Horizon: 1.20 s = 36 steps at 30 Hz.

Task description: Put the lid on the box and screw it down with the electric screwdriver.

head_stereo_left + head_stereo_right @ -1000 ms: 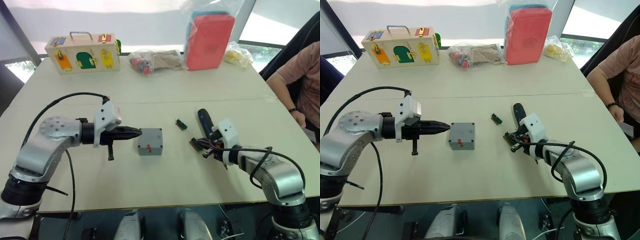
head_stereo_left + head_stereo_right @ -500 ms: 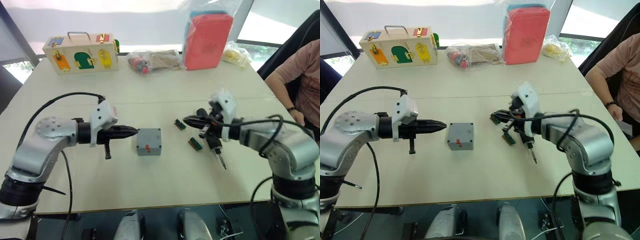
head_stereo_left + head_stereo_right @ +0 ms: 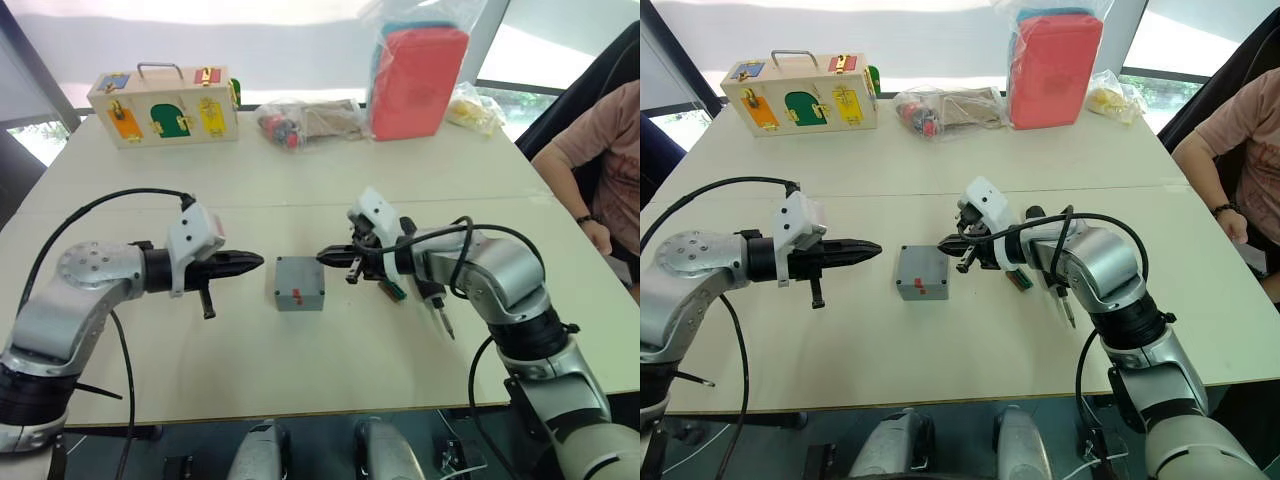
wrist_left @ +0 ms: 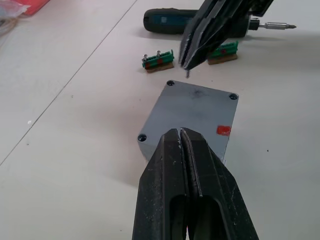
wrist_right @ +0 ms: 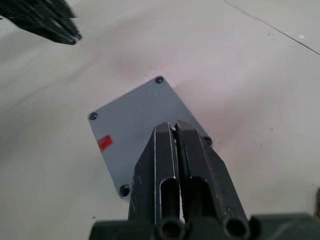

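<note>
Lid [image 4: 192, 112] is seated on the box [image 3: 299, 283] at table centre; screwing remains, with the electric screwdriver [image 3: 428, 285] left lying at the box's 3 o'clock. Left gripper [image 3: 258, 262] is held closed and empty, right gripper closed on a small screw, flanking it at 9 and 3 o'clock, with open table [image 3: 330, 370] seen at 6 o'clock

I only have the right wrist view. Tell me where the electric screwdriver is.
Observer: The electric screwdriver lies on the table, behind the right hand, below that forearm.
Operator: Report what lies near it.
Observer: Two green terminal blocks lie between it and the box.
Operator: Give me the left hand.
Observer: The left hand is shut and empty, pointing at the box's left side without touching it.
</note>
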Available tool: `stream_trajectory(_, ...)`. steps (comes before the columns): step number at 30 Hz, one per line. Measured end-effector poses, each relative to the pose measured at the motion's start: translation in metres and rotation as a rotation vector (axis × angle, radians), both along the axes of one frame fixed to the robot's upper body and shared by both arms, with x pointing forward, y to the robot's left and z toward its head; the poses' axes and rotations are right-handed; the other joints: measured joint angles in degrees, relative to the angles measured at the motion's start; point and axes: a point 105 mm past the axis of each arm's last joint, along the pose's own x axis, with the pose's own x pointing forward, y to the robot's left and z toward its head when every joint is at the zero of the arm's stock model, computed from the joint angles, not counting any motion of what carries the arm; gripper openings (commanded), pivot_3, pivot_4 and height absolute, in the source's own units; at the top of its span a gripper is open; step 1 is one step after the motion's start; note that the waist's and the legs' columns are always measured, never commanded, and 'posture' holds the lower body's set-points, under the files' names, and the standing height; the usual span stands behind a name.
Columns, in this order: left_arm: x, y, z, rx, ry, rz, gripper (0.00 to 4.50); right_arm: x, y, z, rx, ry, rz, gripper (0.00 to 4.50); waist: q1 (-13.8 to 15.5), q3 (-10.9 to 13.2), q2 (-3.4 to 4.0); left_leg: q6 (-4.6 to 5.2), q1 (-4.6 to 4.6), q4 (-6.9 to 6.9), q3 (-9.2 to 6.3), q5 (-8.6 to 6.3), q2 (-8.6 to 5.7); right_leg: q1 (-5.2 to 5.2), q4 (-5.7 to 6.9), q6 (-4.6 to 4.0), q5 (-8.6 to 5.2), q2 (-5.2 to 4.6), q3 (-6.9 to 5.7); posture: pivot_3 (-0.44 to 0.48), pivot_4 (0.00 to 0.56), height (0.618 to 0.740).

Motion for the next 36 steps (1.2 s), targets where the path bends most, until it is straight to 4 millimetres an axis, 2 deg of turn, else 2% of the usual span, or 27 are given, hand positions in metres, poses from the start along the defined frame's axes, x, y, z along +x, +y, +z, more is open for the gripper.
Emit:
stream_trajectory(6, -0.002, -0.002, 0.001, -0.008, -0.006, 0.002, 0.00, 0.007, 0.006, 0.000, 0.003, -0.010, 0.010, 0.02, 0.1, 0.0, 0.00, 0.00, 0.00, 0.00, 0.01, 0.00, -0.01, 0.00, -0.01, 0.00, 0.00, -0.01, 0.00, 0.000, 0.150, 0.730)
stream_trajectory(16, -0.002, -0.002, 0.000, -0.011, 0.002, 0.016, 0.00, 0.015, 0.001, -0.009, -0.019, -0.001, -0.008, 0.02, 0.0, 0.0, 0.01, 0.00, 0.00, 0.00, 0.02, 0.00, -0.01, 0.00, -0.01, 0.00, 0.00, -0.01, 0.00, 0.000, 0.150, 0.730)
stream_trajectory(36, -0.001, -0.003, 0.003, -0.010, -0.006, 0.009, 0.00, 0.014, -0.002, -0.009, -0.027, -0.001, 0.006, 0.02, 0.0, 0.0, 0.01, -0.01, 0.00, 0.00, 0.02, 0.00, -0.01, 0.00, -0.01, 0.00, 0.00, -0.01, 0.00, 0.000, 0.150, 0.730)
